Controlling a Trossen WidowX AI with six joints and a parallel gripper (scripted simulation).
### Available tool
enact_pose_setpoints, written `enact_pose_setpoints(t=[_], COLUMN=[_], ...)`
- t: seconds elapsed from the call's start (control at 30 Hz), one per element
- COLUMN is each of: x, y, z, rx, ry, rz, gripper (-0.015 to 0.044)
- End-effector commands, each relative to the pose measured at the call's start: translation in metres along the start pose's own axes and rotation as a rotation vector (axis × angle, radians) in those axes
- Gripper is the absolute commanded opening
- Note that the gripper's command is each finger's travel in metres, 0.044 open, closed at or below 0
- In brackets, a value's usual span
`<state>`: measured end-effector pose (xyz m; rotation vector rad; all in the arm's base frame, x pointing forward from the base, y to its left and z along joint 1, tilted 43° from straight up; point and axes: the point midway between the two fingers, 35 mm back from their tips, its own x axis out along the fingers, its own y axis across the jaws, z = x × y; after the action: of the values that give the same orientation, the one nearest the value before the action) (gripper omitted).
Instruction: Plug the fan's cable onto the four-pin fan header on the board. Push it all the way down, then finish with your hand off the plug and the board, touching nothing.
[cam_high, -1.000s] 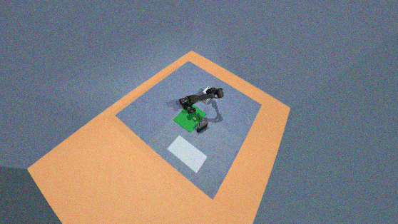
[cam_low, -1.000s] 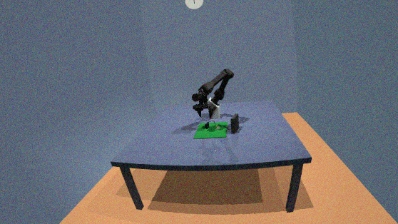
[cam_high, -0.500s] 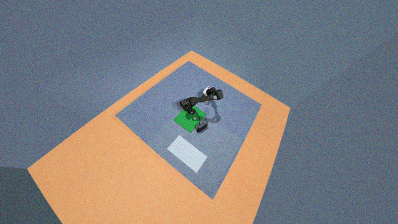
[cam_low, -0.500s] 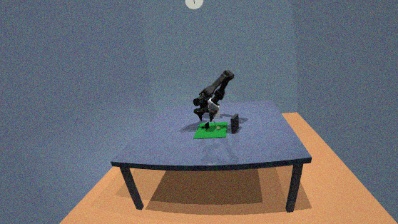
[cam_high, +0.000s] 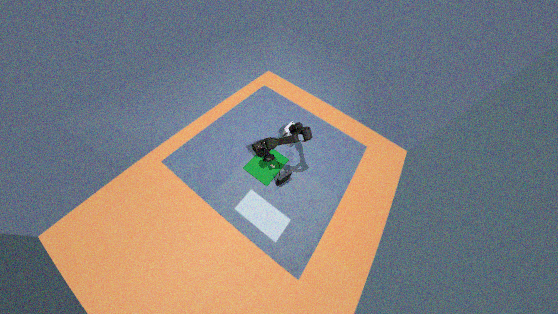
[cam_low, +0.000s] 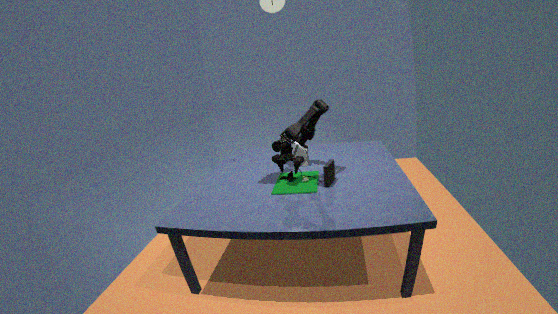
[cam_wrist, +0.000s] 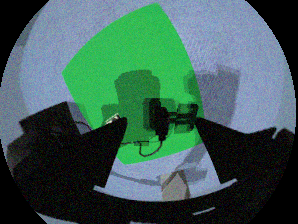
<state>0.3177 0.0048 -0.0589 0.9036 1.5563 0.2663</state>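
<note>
Nearest in the exterior view is the straight front edge of the counter (cam_high: 215, 150) (cam_low: 240, 210), with a broad stretch of its top between that edge and the green board (cam_high: 255, 167) (cam_low: 295, 189) (cam_wrist: 135, 50). The board lies flat, well inside all the counter's edges. Just off its right edge the dark fan (cam_high: 283, 178) (cam_low: 328, 173) (cam_wrist: 47, 120) stands upright, a narrow gap between them; to the board's left there is more room to move. Toward the board's far side stands the dark plug (cam_low: 290, 175) (cam_wrist: 159, 116), apart from a small pale part (cam_low: 305, 178) (cam_wrist: 112, 119) on its right; a thin cable (cam_wrist: 145, 155) loops beside the plug. Whether the pale part is the header cannot be told. The pincer (cam_high: 270, 157) (cam_low: 289, 171) (cam_wrist: 162, 120) points down over the plug, spread nearly as wide as it goes, gripping nothing, with the plug showing between its fingertips in the wrist view; whether either finger touches it is unclear. Beyond, the black arm (cam_high: 287, 140) (cam_low: 305, 122) rises and leans right, near a white piece (cam_high: 290, 128) (cam_low: 302, 154).
</note>
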Motion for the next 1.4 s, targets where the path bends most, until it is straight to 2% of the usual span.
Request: enact_pose_setpoints(t=[0.0, 0.47, 0.9, 1.37], x=[0.012, 0.034, 0.035, 0.033], y=[-0.002, -0.002, -0.002, -0.001], z=[-0.004, -0.006, -0.006, -0.004], rx=[0.014, 0.014, 0.014, 0.005], ry=[0.016, 0.017, 0.017, 0.011], rz=[0.002, 0.004, 0.004, 0.002], gripper=[0.044, 0.044, 0.044, 0.0072])
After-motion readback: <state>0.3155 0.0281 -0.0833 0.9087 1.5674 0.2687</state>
